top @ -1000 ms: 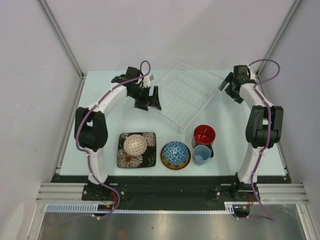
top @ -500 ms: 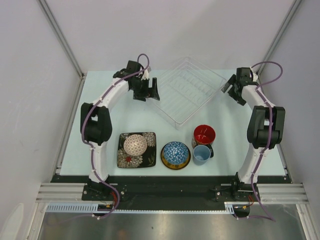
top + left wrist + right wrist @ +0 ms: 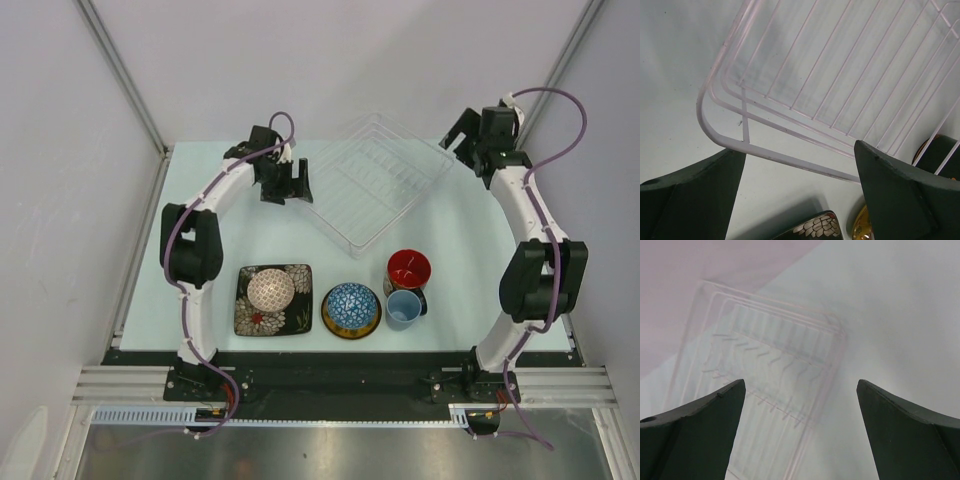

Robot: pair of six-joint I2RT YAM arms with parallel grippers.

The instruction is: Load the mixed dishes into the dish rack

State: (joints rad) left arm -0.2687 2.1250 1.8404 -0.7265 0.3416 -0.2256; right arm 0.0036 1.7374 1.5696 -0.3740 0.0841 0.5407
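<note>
Dish rack (image 3: 372,180) lay flat at the far middle of the table (image 3: 200,215), long axis running near-left to far-right. Like my right one, my left wrist camera caught its corner rim close up; the overhead showed it whole. My left gripper (image 3: 800,200) hovered beside that corner and my right gripper (image 3: 800,430) hung high off the right corner, both spread wide and empty.

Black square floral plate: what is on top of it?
A small pinkish-white patterned bowl rests on the black square floral plate. The plate's middle beneath the bowl is covered and cannot be seen.
</note>
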